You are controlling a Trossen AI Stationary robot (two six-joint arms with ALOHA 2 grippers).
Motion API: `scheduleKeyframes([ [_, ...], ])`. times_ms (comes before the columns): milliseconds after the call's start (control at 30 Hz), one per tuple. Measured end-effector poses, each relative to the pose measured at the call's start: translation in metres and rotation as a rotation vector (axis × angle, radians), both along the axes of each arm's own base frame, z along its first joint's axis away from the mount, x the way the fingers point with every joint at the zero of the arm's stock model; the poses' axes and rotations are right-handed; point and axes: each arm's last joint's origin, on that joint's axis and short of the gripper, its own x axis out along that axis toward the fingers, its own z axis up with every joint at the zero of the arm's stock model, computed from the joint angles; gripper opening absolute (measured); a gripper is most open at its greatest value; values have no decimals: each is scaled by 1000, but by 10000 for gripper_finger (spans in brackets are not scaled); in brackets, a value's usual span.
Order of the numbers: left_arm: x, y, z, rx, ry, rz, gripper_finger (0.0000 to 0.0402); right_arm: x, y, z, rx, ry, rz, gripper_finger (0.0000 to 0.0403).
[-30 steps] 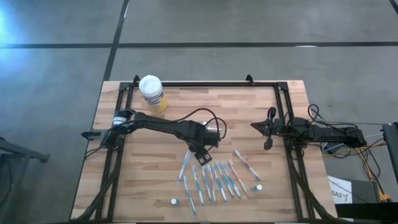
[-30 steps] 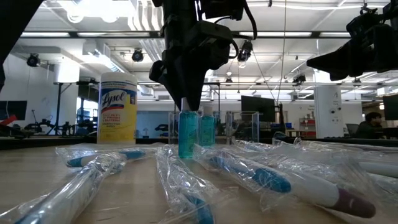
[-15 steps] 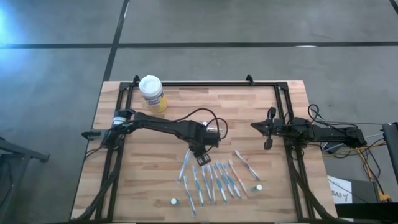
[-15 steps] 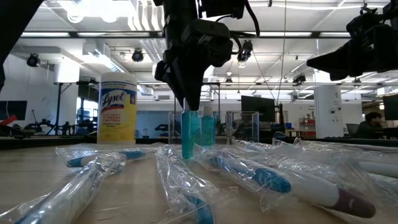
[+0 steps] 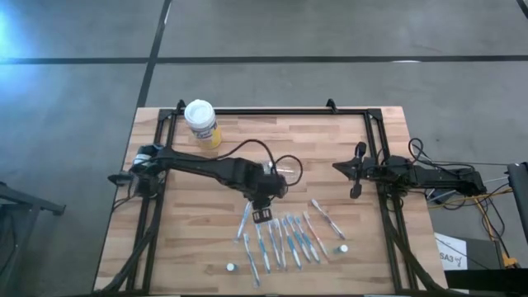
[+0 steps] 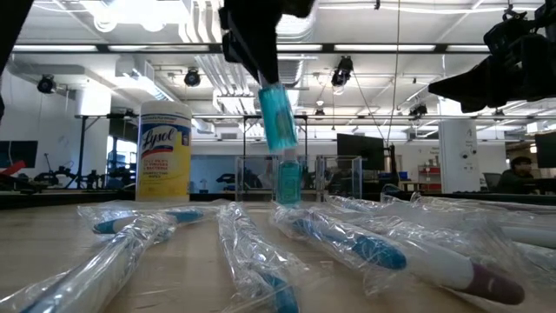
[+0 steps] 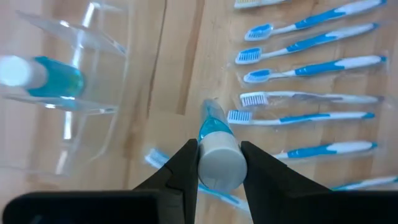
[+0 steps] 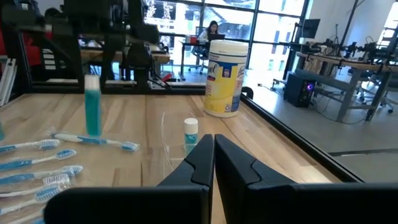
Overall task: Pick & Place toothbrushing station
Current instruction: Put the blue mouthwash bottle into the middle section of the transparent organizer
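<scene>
Toothbrushing station: I see a clear plastic holder standing near the middle of the wooden table, with one teal white-capped tube standing in it; in the low view that tube shows upright inside the clear walls.
Toothbrushes: I count roughly ten blue-and-white wrapped brushes lying in a loose row on the table's near half, just beside the holder; one pinkish brush lies at the right end of the row. In the left wrist view they lie parallel, heads all to one side.
Small caps: two tiny white-capped pieces rest on the boards, one near the front edge, one to the right of the brushes.
Left gripper: I have it clamped on a second teal tube, fingers pressed on either side of its white cap; the tube hangs tilted, clear of the table, above the brush row and just beside the holder.
Right gripper: mine sits at the table's right side, well apart from the brushes, fingers pressed together with nothing between them.
Canister: a yellow wipes canister with a white lid stands at the table's far left.
Background: a person is seated far behind the table.
</scene>
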Motion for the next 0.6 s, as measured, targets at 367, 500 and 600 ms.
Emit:
scheduleKeyframes([
  [367,-57,-5,34,191,-106,-108,99,0,0,0,-2,-1,0,8],
  [500,-86,-6,35,159,-166,-238,99,0,0,0,-3,-1,0,8],
  [600,-109,-4,27,115,-236,-319,99,0,0,0,-3,-1,1,8],
])
